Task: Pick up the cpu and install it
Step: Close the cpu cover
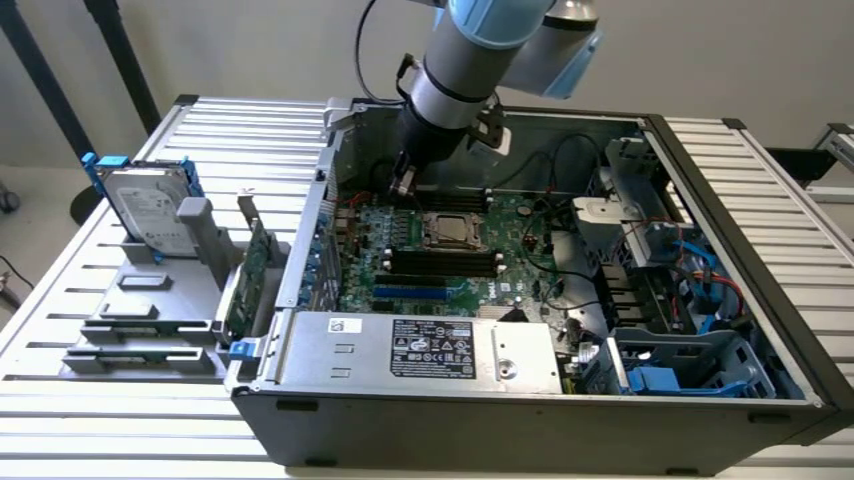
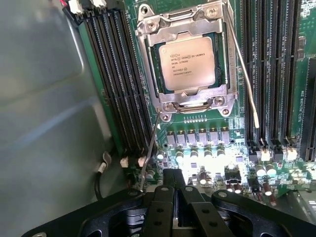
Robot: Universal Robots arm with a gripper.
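Nearest: gripper [image 2: 174,178] clenched shut, grasping nothing, hanging low over the motherboard [image 2: 207,143] inside the open computer case [image 1: 467,425]. Just beyond its tips, two wire levers [image 2: 243,74] standing free of the socket, probably unlatched for access. Farther on, apart from the gripper: the cpu [image 2: 187,62], flat within its socket frame [image 2: 148,34], seemingly seated already. Case resting on the slatted bench [image 1: 80,400].

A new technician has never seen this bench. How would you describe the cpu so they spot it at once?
Look into the open computer case at the green motherboard. Near its middle, a metal socket frame holds the cpu. It is the one flat silvery square with printed text, between long black memory slots.
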